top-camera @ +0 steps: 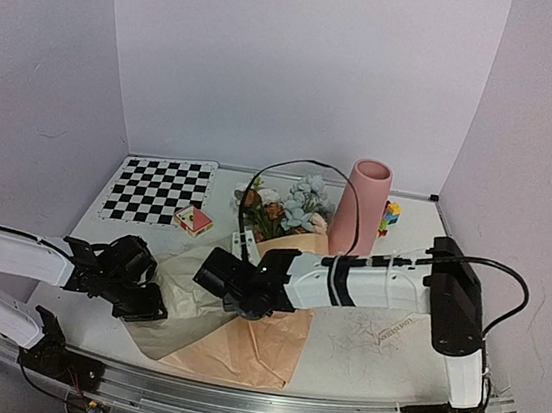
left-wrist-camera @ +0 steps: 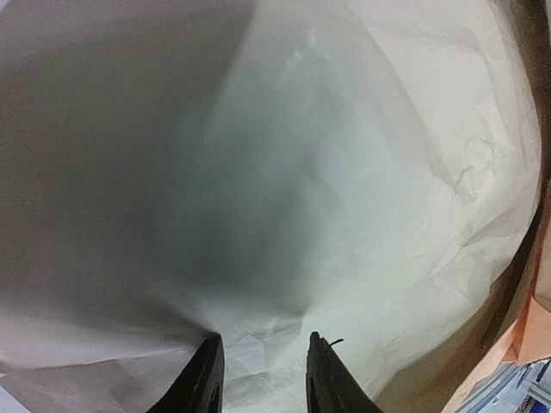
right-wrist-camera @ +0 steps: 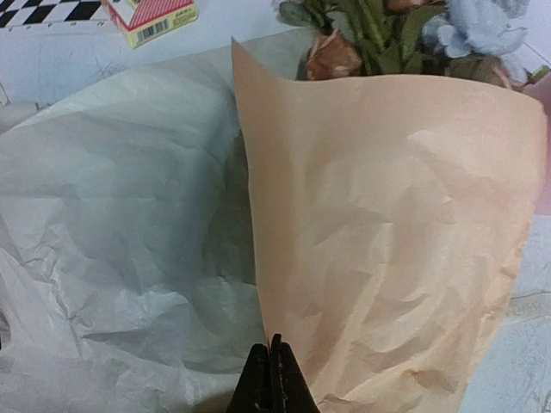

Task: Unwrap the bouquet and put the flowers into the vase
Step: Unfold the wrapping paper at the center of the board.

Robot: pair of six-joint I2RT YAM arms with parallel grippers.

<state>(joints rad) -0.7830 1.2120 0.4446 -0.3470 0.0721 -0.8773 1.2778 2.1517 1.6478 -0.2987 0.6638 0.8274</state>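
**Inspector:** The bouquet (top-camera: 293, 231) lies on the bench (top-camera: 369, 349), its blooms just beside the vase (top-camera: 360, 209) at the back. Its long axis runs from the near edge to the back. The flowers (top-camera: 296, 204) point away from you, leaning slightly toward the vase.

**Operator:** How will it handle?

**Inspector:** Light, in my judgement. The peach paper (right-wrist-camera: 387, 241) is crinkled and holds a curl, so it would likely tear or slip if you drag it. The pale sheet (right-wrist-camera: 129, 215) looks limper. The stems are hidden inside the wrap; once they are exposed, take them low, below the blooms.

**Operator:** And the fingers?

**Inspector:** Your right fingers (right-wrist-camera: 274, 379) are pressed together at the peach paper's left edge. I cannot tell whether a ply is caught between them. Your left fingers (left-wrist-camera: 205, 379) stand partly apart against the pale sheet, and I cannot tell whether they hold a fold.
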